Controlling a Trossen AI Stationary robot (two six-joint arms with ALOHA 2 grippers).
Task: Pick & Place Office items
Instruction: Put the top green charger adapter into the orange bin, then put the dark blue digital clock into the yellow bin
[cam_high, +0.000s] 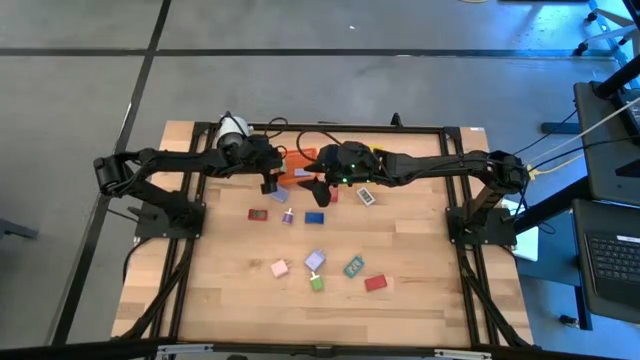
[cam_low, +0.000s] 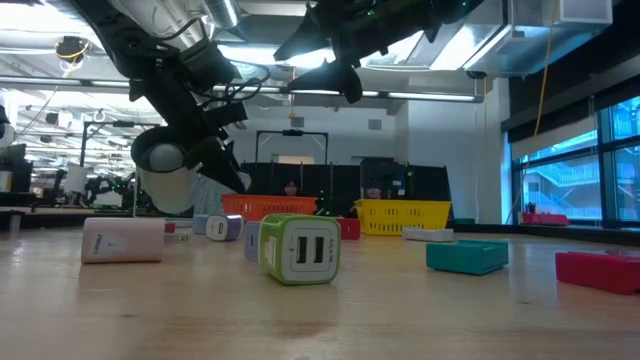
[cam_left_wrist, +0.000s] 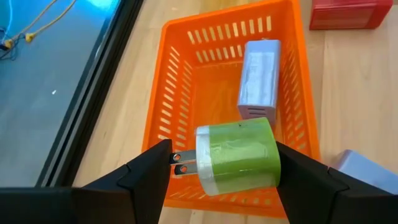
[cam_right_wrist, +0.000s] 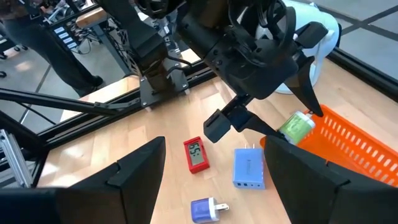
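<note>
My left gripper (cam_high: 270, 186) is shut on a green charger plug (cam_left_wrist: 236, 165) that hangs over the orange mesh bin (cam_left_wrist: 168, 93). A lilac-white charger (cam_left_wrist: 258, 74) lies flat on the bin's floor. My right gripper (cam_right_wrist: 214, 168) stands open with nothing between its fingers, just right of the left one. It hovers above a red clock block (cam_right_wrist: 194, 154), a blue charger (cam_right_wrist: 249, 168) and a small lilac plug (cam_right_wrist: 208, 210) that lie on the table. More small items lie toward the near edge, among them a second green charger (cam_low: 300, 248). My left gripper pinches the green charger end to end between its two fingers. One finger meets the prong end (cam_left_wrist: 180, 163), the other the flat back end (cam_left_wrist: 277, 168). The fingers slant down from the table's left. The charger lies level, lifted clear above the bin's rim.
A yellow mesh bin (cam_low: 402, 215) stands right of the orange one at the far side. A white cylinder (cam_high: 232, 128) sits on the table behind the left arm. Pink (cam_high: 280, 267), lilac (cam_high: 315, 260), teal (cam_high: 353, 267), red (cam_high: 375, 283) and white (cam_high: 367, 196) items dot the table's middle.
</note>
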